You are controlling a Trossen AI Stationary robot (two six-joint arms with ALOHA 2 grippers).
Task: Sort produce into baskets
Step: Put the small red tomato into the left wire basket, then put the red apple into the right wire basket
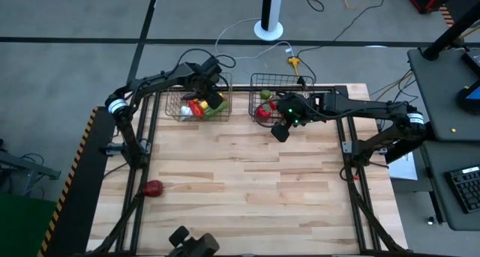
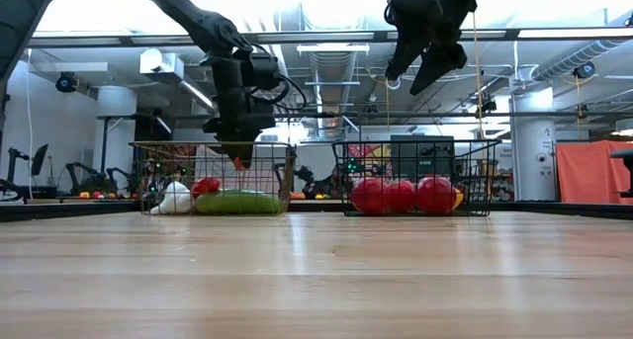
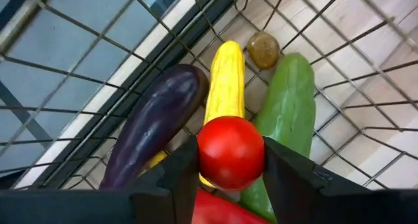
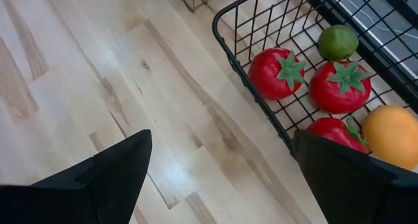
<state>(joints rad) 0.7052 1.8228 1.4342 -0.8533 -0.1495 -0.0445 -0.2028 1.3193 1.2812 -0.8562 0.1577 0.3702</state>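
Note:
My left gripper (image 1: 212,98) hangs inside the top of the left wire basket (image 1: 174,111), shut on a round red tomato (image 3: 230,152). Under it in that basket lie a purple eggplant (image 3: 153,123), yellow corn (image 3: 225,80), a green cucumber (image 3: 287,106), a small brown piece (image 3: 263,49) and white garlic (image 2: 176,199). My right gripper (image 4: 222,165) stands open and holds nothing, above the table beside the near left corner of the right basket (image 4: 225,48), which holds red tomatoes (image 4: 339,85), a lime (image 4: 337,41) and an orange (image 4: 392,136). My left gripper pinches the red tomato between its two fingers, one on each side (image 3: 204,160). The fingers come from above, pointing steeply down into the basket. The tomato is lifted clear of the produce below; another red piece (image 3: 215,211) shows just under it.
One red piece of produce (image 1: 153,187) lies alone on the wooden table near its left edge. A dark device (image 1: 191,242) sits at the near edge. Both baskets stand along the far edge, and bare wood lies between them and the near edge.

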